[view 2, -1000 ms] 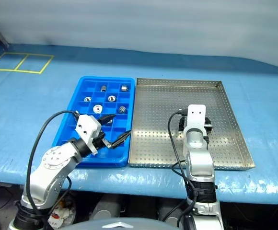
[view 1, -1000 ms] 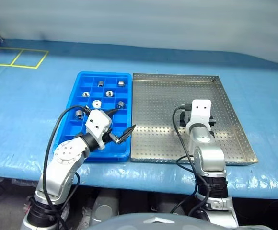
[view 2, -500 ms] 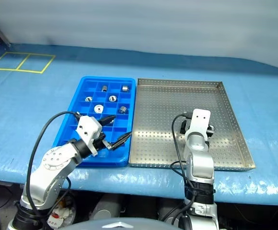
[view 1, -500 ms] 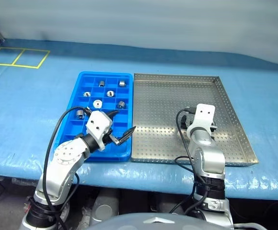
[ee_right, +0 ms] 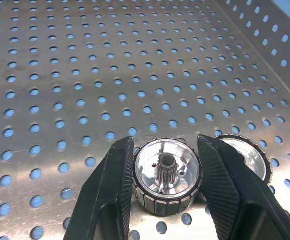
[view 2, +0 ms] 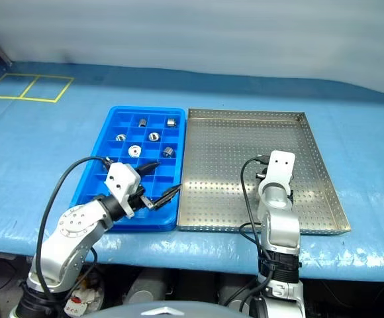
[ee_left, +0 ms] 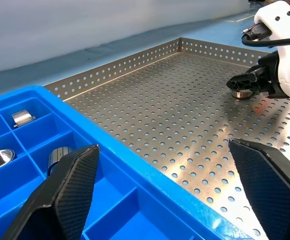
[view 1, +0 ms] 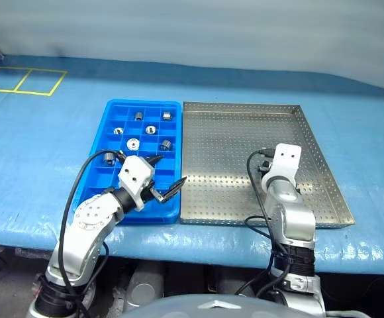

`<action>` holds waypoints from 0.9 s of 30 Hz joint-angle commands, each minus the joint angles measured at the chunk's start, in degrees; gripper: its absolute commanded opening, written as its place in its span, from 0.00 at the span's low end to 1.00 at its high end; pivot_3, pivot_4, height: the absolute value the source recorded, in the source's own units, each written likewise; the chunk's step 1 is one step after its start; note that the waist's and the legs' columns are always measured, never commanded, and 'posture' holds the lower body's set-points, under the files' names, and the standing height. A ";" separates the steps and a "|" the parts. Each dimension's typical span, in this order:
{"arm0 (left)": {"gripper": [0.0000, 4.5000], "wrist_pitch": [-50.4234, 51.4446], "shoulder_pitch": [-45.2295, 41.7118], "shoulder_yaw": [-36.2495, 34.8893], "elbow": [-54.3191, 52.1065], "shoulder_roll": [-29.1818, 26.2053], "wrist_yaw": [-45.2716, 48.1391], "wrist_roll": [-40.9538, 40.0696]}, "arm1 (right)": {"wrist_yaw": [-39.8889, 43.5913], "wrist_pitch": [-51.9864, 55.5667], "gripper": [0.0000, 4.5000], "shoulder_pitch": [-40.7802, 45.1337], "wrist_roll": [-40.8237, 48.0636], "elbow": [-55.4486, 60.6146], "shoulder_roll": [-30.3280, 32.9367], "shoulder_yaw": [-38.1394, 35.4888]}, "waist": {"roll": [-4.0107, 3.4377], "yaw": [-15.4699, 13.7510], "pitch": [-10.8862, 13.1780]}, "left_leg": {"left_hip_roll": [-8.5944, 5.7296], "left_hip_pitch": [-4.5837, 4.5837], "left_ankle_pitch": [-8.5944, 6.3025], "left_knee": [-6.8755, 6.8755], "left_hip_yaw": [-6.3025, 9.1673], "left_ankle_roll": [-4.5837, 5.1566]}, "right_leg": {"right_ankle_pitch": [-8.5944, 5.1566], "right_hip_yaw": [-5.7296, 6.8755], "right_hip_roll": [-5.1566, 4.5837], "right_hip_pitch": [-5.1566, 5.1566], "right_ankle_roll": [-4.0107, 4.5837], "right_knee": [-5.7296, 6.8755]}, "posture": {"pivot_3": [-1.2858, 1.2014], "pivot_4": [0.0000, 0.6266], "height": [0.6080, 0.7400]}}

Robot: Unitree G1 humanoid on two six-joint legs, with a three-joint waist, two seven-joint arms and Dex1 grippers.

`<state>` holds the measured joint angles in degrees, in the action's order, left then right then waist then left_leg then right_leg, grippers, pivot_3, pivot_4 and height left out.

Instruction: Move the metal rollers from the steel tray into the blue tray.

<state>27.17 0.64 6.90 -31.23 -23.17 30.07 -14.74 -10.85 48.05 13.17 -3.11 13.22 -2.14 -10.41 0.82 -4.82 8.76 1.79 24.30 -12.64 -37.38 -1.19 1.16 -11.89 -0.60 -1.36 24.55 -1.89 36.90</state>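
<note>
Task well along but not finished: the blue tray [view 1: 112, 180] already holds several metal rollers [view 1: 151, 130] in its compartments, mostly in the half far from the robot; I count about seven there, the one by the left arm's cable partly hidden so the count is rough. Many compartments on the blue tray's near half are bare. The steel tray [view 1: 232, 132] sits touching the blue tray's right edge and its perforated floor looks almost cleared. What is left shows in the right wrist view: one roller [ee_right: 167, 176] lying on the steel floor between the black fingers [ee_right: 116, 190], and a second roller [ee_right: 247, 155] just beside it, touching or nearly touching the outer side of the other finger, toward the steel tray's right rim. The right gripper [ee_right: 167, 192] has its jaws drawn in on the first roller, pads against its ribbed sides; roller not yet lifted, it rests on the steel. The left gripper [ee_left: 165, 187] hangs over the blue tray's right edge, near corner, jaws spread wide, nothing in them. Judgement: at least two rollers left to carry over to the blue tray, the current one at the grasp stage.
</note>
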 commanded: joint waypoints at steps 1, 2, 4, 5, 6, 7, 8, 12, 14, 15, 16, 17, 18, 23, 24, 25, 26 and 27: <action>1.00 -0.81 -0.02 -0.68 -1.88 -0.09 -0.02 -0.73 | 2.53 3.21 0.36 -0.54 2.06 3.27 -1.27 2.85 | 0.00 -0.04 0.00 | 0.00 0.00 0.00 0.00 0.00 0.00 | 0.00 0.00 0.00 0.00 0.00 0.00 | 0.64 0.24 1.00; 1.00 -0.83 0.00 -0.69 -1.85 -0.07 -0.04 -0.73 | 3.02 3.97 0.36 -0.53 2.09 4.17 -1.34 3.54 | 0.00 -0.05 0.00 | 0.00 0.00 0.00 0.00 0.00 0.00 | 0.00 0.00 -0.01 0.00 0.00 0.00 | 0.64 0.24 1.00; 1.00 -0.82 0.09 -0.64 -1.97 -0.04 -0.05 -0.75 | 3.93 5.20 0.36 -0.54 2.19 5.65 -1.11 4.75 | -0.01 -0.09 0.00 | 0.01 0.01 0.00 0.00 -0.01 0.00 | 0.00 -0.01 -0.04 0.00 0.00 -0.01 | 0.64 0.24 1.00; 1.00 -0.83 0.10 -0.64 -1.98 -0.04 -0.03 -0.77 | 4.38 5.86 0.36 -0.46 2.44 6.39 -0.99 5.24 | -0.01 -0.12 0.01 | 0.03 0.01 0.00 0.00 -0.01 0.00 | 0.00 -0.01 -0.05 0.00 0.00 -0.02 | 0.64 0.24 1.00; 1.00 -0.86 0.07 -0.67 -1.97 -0.05 -0.03 -0.76 | 4.84 6.47 0.36 -0.34 2.76 7.17 -0.93 5.66 | -0.01 -0.15 0.01 | 0.04 0.02 0.00 0.00 -0.01 0.00 | 0.00 -0.01 -0.06 0.01 0.00 -0.02 | 0.64 0.24 1.00; 1.00 -0.85 0.03 -0.77 -1.97 -0.07 -0.02 -0.79 | 5.69 7.23 0.36 -0.14 3.48 8.50 -0.96 6.15 | -0.03 -0.17 0.02 | 0.04 0.03 0.00 0.00 0.00 0.00 | 0.00 -0.01 -0.08 0.02 -0.01 -0.03 | 0.64 0.24 1.00; 1.00 -0.83 -0.02 -0.84 -1.97 -0.08 -0.03 -0.81 | 6.88 8.18 0.36 0.23 4.86 10.20 -1.29 6.27 | -0.04 -0.17 0.03 | 0.04 0.07 0.00 0.00 0.00 0.00 | 0.00 -0.01 -0.08 0.04 -0.01 -0.04 | 0.64 0.24 1.00; 1.00 -0.83 -0.57 -0.74 -1.64 0.17 0.00 -0.97 | 9.41 11.21 0.36 2.06 10.72 14.92 -3.54 3.45 | -0.10 -0.21 0.07 | 0.05 0.16 0.00 0.01 0.02 0.00 | 0.00 0.01 -0.08 0.11 -0.01 -0.04 | 0.63 0.24 1.00; 1.00 -0.91 -0.95 -0.39 -1.29 0.41 0.06 -0.90 | 9.64 12.84 0.36 3.31 14.17 16.45 -4.81 0.45 | -0.10 -0.22 0.07 | 0.03 0.18 0.00 0.02 0.02 0.00 | 0.01 0.02 -0.08 0.12 -0.02 -0.05 | 0.63 0.24 1.00; 1.00 -0.98 -1.09 -0.24 -1.15 0.52 0.11 -0.88 | 9.60 13.50 0.36 3.82 15.90 16.92 -5.44 -1.10 | -0.10 -0.22 0.07 | 0.03 0.18 0.00 0.02 0.02 0.00 | 0.01 0.02 -0.08 0.12 -0.02 -0.05 | 0.63 0.24 1.00; 1.00 -1.01 -1.17 -0.16 -1.07 0.59 0.15 -0.86 | 9.43 13.96 0.36 4.12 17.16 17.18 -5.69 -2.02 | -0.10 -0.24 0.07 | 0.02 0.18 0.00 0.02 0.02 0.00 | 0.01 0.02 -0.08 0.12 -0.02 -0.05 | 0.63 0.24 1.00; 1.00 -1.04 -1.24 -0.09 -1.02 0.66 0.16 -0.82 | 9.22 14.49 0.36 4.45 18.44 17.48 -6.02 -3.06 | -0.10 -0.22 0.07 | 0.03 0.18 0.00 0.01 0.02 0.00 | 0.01 0.03 -0.08 0.11 -0.02 -0.05 | 0.62 0.24 1.00; 1.00 -1.11 -1.48 -0.03 -0.82 0.97 0.10 -0.91 | 8.78 15.16 0.36 5.20 20.75 17.73 -7.40 -5.68 | -0.10 -0.19 0.07 | 0.01 0.18 0.00 0.01 0.02 0.00 | 0.01 0.03 -0.08 0.11 -0.02 -0.05 | 0.62 0.24 1.00; 1.00 -0.51 -3.77 0.71 1.22 3.92 -1.77 -0.58 | 4.41 17.26 0.36 9.66 33.80 17.54 -13.88 -19.38 | -0.30 -0.30 0.17 | 0.19 0.22 -0.01 0.03 0.00 0.01 | 0.01 0.06 -0.08 0.12 -0.03 -0.10 | 0.62 0.24 1.00; 1.00 -0.31 -4.56 0.91 1.91 5.46 -2.62 -0.78 | 3.21 17.04 0.36 10.17 36.25 17.29 -14.16 -20.75 | -0.30 -0.35 0.18 | 0.16 0.27 -0.01 0.05 -0.01 0.01 | 0.02 0.07 -0.08 0.13 -0.03 -0.11 | 0.62 0.24 1.00; 1.00 0.32 -5.48 0.87 2.73 7.71 -3.85 -1.58 | 1.73 16.55 0.36 10.67 39.04 16.92 -14.45 -22.04 | -0.30 -0.34 0.18 | 0.14 0.30 -0.01 0.04 -0.03 0.01 | 0.02 0.06 -0.09 0.14 -0.04 -0.11 | 0.62 0.24 1.00; 1.00 0.74 -6.05 0.78 3.23 9.23 -4.61 -2.16 | 0.55 16.19 0.36 10.90 41.07 16.62 -14.41 -22.63 | -0.30 -0.26 0.18 | 0.08 0.31 -0.01 0.04 -0.04 0.02 | 0.04 0.06 -0.09 0.14 -0.06 -0.11 | 0.62 0.24 1.00; 1.00 0.89 -6.89 0.75 4.47 11.83 -5.47 -3.33 | -1.16 15.32 0.36 11.46 43.79 16.11 -14.84 -23.67 | -0.31 -0.16 0.18 | -0.12 0.31 -0.01 0.04 -0.03 0.02 | 0.05 0.05 -0.09 0.13 -0.09 -0.11 | 0.61 0.24 1.00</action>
<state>28.02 -5.02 7.30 -26.86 -13.56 26.02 -16.19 -10.01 65.41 20.25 35.39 28.03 -9.21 -30.94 0.51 -4.98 8.94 1.65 24.61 -12.65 -37.34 -1.20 1.18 -11.82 -0.55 -1.44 24.67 -2.00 36.79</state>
